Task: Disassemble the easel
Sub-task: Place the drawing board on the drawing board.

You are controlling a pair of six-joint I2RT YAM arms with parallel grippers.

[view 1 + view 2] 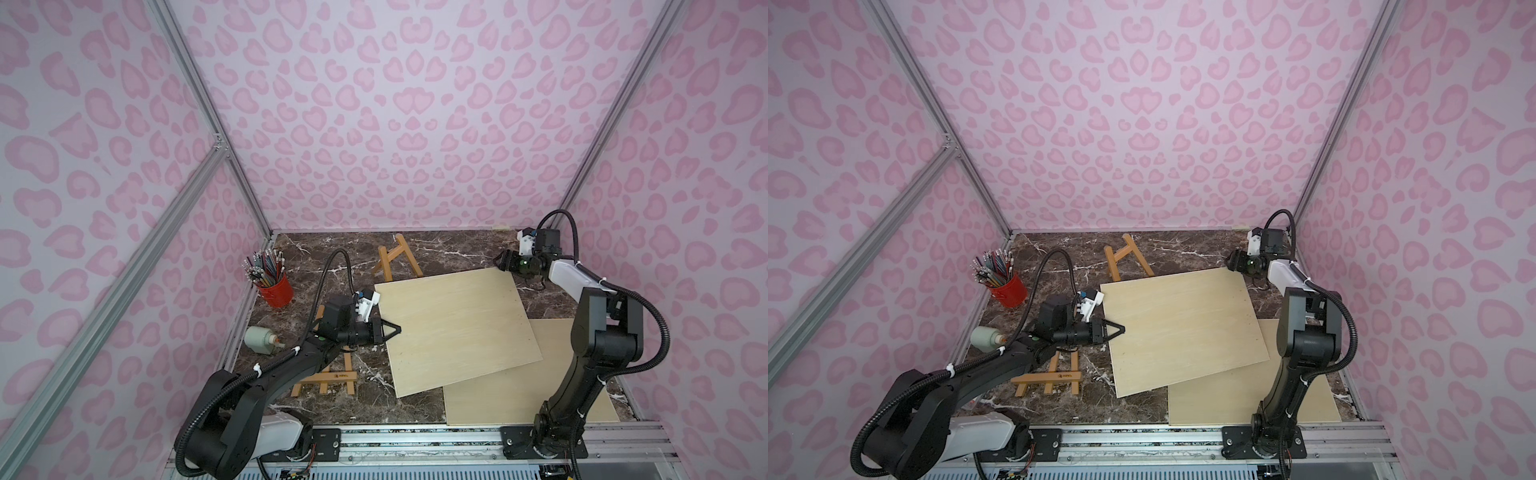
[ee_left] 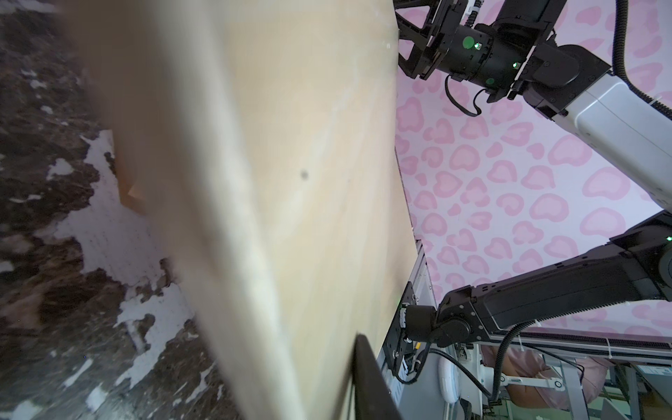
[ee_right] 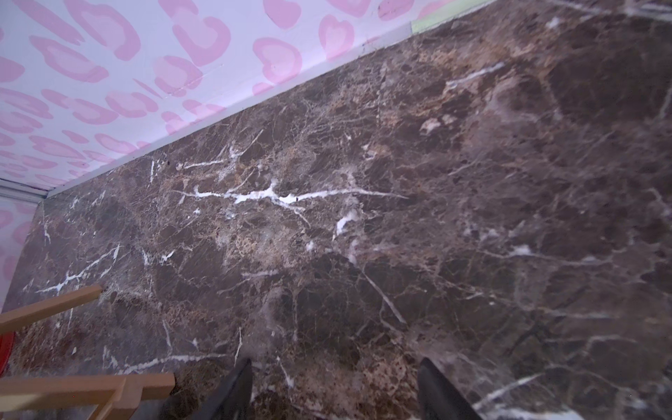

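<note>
Left pincer (image 1: 392, 329) is clenched on the left edge of the board (image 1: 457, 328), holding that side up off the counter (image 3: 363, 182). Right pincer (image 1: 500, 261) hangs empty with its jaws apart, off the board's far-right corner. The far easel (image 1: 395, 259) stands just beyond the far-left corner, sideways from this free pincer. A second easel (image 1: 328, 378) lies under the left arm.

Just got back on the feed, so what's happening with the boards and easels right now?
The left gripper is shut on the left edge of the upper board, which overlaps the lower board. The right gripper is open and empty near that board's far right corner. The back easel and the front easel sit on the table, neither one held.
</note>
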